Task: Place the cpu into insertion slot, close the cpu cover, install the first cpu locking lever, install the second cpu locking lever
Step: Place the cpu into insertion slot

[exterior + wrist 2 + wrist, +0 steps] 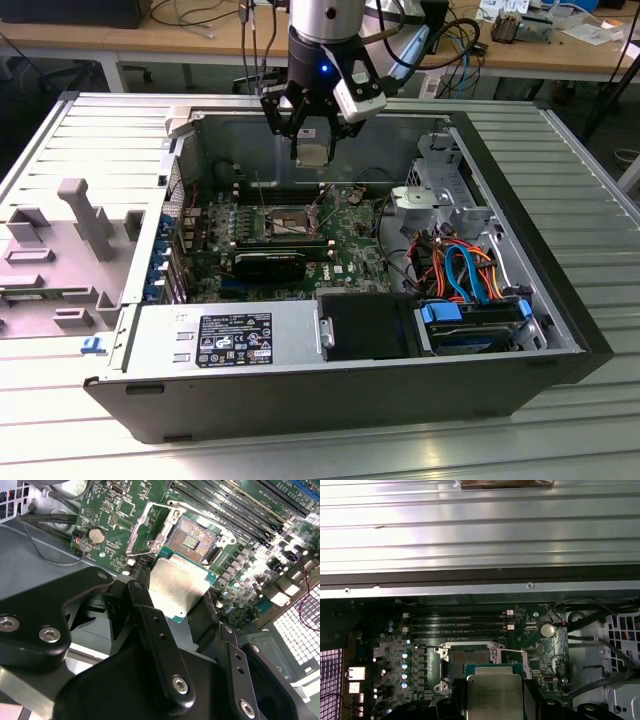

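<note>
Ribbed metal tabletop (600,200), an opened computer case (300,400) on it. The gripper (312,140) pinched the cpu (313,152) by its edges, well above the insertion slot (285,222). Placing was in hand, I judged; seating would call for squaring chip to socket. That height showed from the exterior view — the second wrist view showed the slot's bare contacts (192,541).
</note>
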